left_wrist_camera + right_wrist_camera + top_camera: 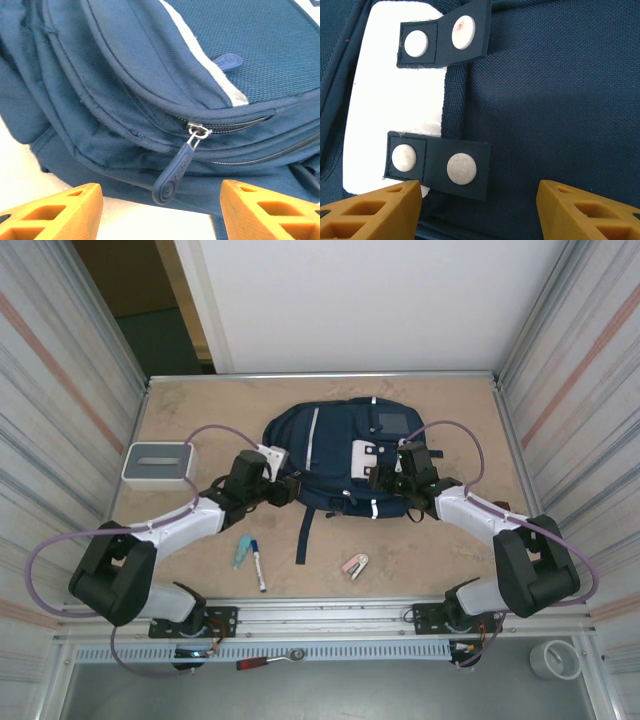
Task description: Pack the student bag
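Centrally, toward the far side of the tan tabletop, lies the large navy blue fabric backpack with white reflective stripes, flat, its dark straps trailing toward the near edge. The left gripper sits at the bag's left side with its orange fingers spread apart and nothing between them; a navy rubber zipper pull hangs from a closed zip just beyond the fingertips. The right gripper hovers over the bag's right half, its jaws also released, beside a white rectangular patch carrying two dark tabs with pale round snaps. A small grey-white box stands well to the left. A white marker with a blue cap lies near the front edge.
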`<control>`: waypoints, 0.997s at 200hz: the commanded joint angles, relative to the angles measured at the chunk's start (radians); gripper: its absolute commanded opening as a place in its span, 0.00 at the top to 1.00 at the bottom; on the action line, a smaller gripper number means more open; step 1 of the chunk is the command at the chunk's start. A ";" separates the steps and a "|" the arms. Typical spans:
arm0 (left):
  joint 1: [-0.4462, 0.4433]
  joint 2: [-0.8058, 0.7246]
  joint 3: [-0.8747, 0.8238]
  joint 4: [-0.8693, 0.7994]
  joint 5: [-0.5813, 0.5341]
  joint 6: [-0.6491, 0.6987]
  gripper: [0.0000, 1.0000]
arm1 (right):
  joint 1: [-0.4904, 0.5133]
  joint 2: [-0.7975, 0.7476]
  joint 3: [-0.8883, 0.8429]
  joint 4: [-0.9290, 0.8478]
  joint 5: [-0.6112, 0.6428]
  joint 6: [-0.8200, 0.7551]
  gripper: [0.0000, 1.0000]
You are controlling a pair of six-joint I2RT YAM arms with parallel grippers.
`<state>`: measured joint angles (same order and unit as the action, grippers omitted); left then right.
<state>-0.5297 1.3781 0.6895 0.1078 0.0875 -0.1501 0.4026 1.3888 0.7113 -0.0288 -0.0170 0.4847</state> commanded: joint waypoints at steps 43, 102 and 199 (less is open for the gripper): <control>0.080 -0.008 0.001 0.030 0.269 0.020 0.37 | -0.024 0.006 -0.014 -0.062 0.043 -0.026 0.38; 0.083 0.096 0.074 0.023 0.303 0.031 0.51 | -0.022 -0.005 -0.021 -0.060 0.035 -0.023 0.38; 0.100 0.114 0.101 0.010 0.313 0.062 0.90 | -0.025 -0.025 -0.017 -0.085 0.055 -0.035 0.38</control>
<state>-0.4393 1.5017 0.7643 0.1242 0.3874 -0.1154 0.3958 1.3842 0.7105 -0.0341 -0.0162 0.4843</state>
